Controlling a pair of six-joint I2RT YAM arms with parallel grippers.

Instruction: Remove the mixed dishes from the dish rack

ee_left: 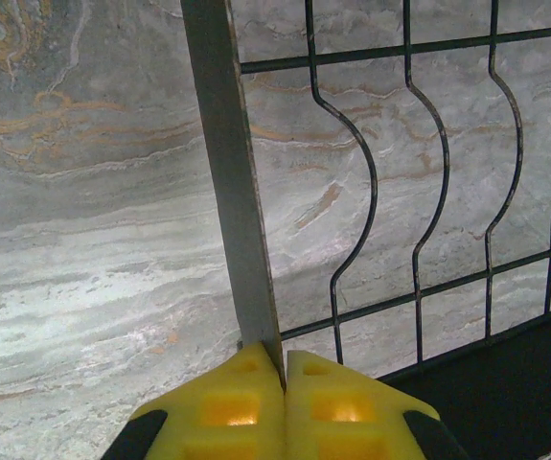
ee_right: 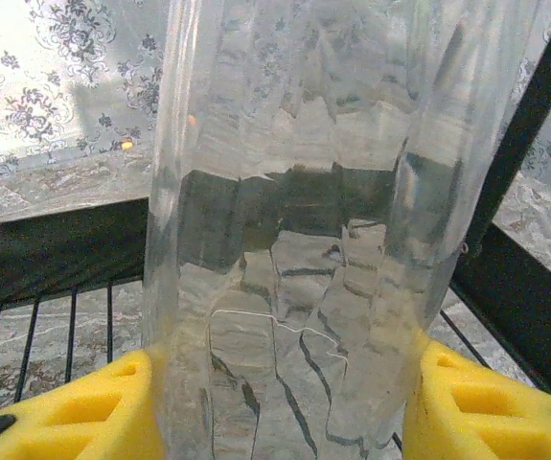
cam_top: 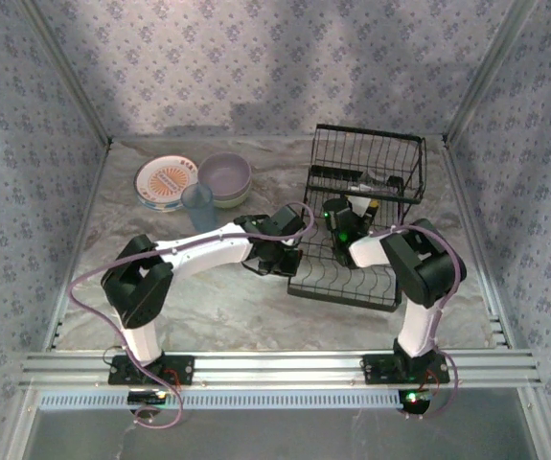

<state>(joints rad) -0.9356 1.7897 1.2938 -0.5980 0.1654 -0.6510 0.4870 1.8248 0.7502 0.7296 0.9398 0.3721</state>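
Floral lavender wallpaper on three walls, marble-look tabletop (cam_top: 208,297).

The dish rack (cam_top: 366,158) is right of centre, toward the back. It is black wire and much bigger than any dish. Its long axis runs near-to-far and is skewed a little. The low slotted section is at the near end and the raised basket part is at the far end against the back wall. The left wrist view shows wavy wire dividers and a flat grey edge bar (ee_left: 237,192) standing nearly vertical in the frame.

The left hand (cam_top: 277,251) reaches across to the rack's near-left edge. In its wrist view the left hand (ee_left: 285,383) has its yellow pads together, clamped on that edge bar.

The right hand (cam_top: 340,222) is inside the rack, over the low section. In its wrist view a clear glass (ee_right: 294,240) sits between the yellow fingers (ee_right: 476,402), and the pads are against both of its sides, so it is gripped. The glass is see-through with wavy, faceted walls. Its long axis runs bottom to top of that view and it looks upright, with the rack floor wires behind it low on the left. I can't tell which end is its mouth.

Already out on the tabletop at back left:
- A cream plate (cam_top: 167,180) with an orange centre lies flat on top of a stack. I can't tell what the lower plates are.
- A lavender bowl (cam_top: 224,174) sits just right of the plate, mouth up, nested in a paler bowl (cam_top: 235,200).
- A translucent blue cup (cam_top: 198,206) stands upright just in front, between the plate and the bowl.

All of these are well apart from the rack.
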